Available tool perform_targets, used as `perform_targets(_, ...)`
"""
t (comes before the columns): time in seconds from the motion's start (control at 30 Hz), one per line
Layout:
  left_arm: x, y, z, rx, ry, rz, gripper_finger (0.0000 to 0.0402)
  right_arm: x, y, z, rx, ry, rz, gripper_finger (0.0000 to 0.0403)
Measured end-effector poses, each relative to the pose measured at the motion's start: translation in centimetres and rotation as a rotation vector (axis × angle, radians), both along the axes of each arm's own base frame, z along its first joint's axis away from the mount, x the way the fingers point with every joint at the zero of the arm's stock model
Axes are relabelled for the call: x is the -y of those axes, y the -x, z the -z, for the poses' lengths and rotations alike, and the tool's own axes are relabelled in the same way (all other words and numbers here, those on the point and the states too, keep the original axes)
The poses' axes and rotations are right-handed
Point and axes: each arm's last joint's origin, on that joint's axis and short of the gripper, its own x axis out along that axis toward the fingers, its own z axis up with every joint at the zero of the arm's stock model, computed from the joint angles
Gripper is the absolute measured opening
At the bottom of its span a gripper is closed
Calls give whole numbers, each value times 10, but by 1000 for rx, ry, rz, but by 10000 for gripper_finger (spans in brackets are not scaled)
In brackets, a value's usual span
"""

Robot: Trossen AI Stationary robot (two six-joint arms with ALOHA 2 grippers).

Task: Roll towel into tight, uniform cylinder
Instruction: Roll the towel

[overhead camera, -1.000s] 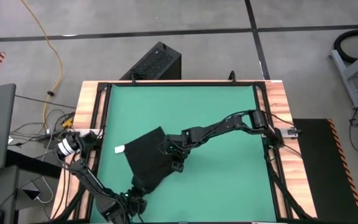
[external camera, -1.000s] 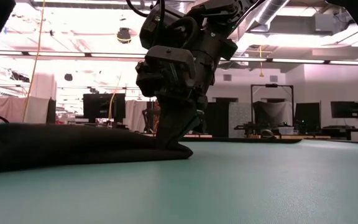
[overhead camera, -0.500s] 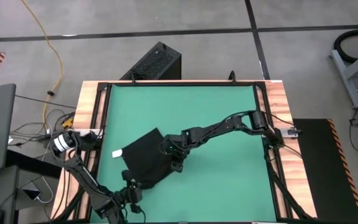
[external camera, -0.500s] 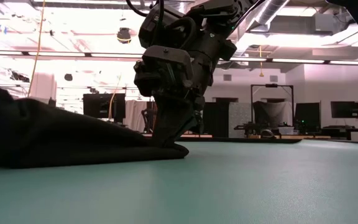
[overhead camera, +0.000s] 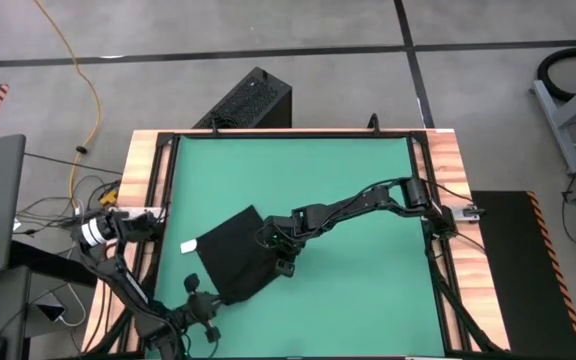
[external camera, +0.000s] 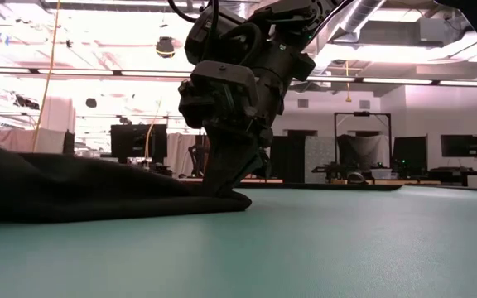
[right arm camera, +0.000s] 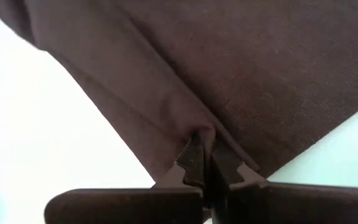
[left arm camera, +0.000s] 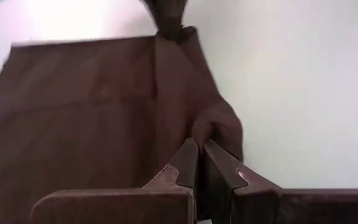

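Observation:
The black towel [overhead camera: 230, 258] lies on the green mat [overhead camera: 348, 200], left of centre, with its small white tag [overhead camera: 189, 245] at its left edge. My right gripper [overhead camera: 280, 256] is shut on the towel's right edge, low on the mat; it also shows in the low view [external camera: 224, 184]. My left gripper [overhead camera: 200, 300] is shut on the towel's near corner, close to the table's near edge. In the low view the towel [external camera: 81, 194] lies in a low heap, higher at its left. My left gripper pinches a bunched fold of the towel's near corner [left arm camera: 219, 127] between its two shut fingers. The fingers come low from the table's near side. The rest of the towel lies spread on the mat beyond them. My right gripper pinches a raised fold at the towel's right edge [right arm camera: 199, 127] between its two fingers. The fingers [external camera: 222, 178] point down from above. The towel's edge [external camera: 234, 200] rests on the mat at the fingertips.
A black ribbed box [overhead camera: 248, 100] stands on the floor beyond the table's far edge. Wooden rails [overhead camera: 146, 170] border the mat. The mat's right half and far part are bare green. A yellow cable [overhead camera: 78, 80] lies on the floor at far left.
My left gripper has gone toward the table's far edge and a little left, carrying the towel's near corner. The long near tip has been drawn in, so the towel is shorter and more bunched. The edge held by my right gripper has stayed in place.

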Motion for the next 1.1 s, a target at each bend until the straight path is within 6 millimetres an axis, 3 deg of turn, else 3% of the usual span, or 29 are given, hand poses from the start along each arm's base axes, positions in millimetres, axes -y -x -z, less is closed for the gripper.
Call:
perform_targets(0.43,-18,12,32,46,254,-79,0,0,0,0,-3,1,-2,14)
perform_targets(0.77,-11,24,11,148,401,-88,0,0,1,0,-10,-1,4,14)
perform_targets(0.97,-10,28,-5,158,380,-37,0,0,0,0,-4,-1,5,14)
perform_targets(1.1,-10,29,-6,126,373,-23,0,0,0,0,-3,-1,4,14)
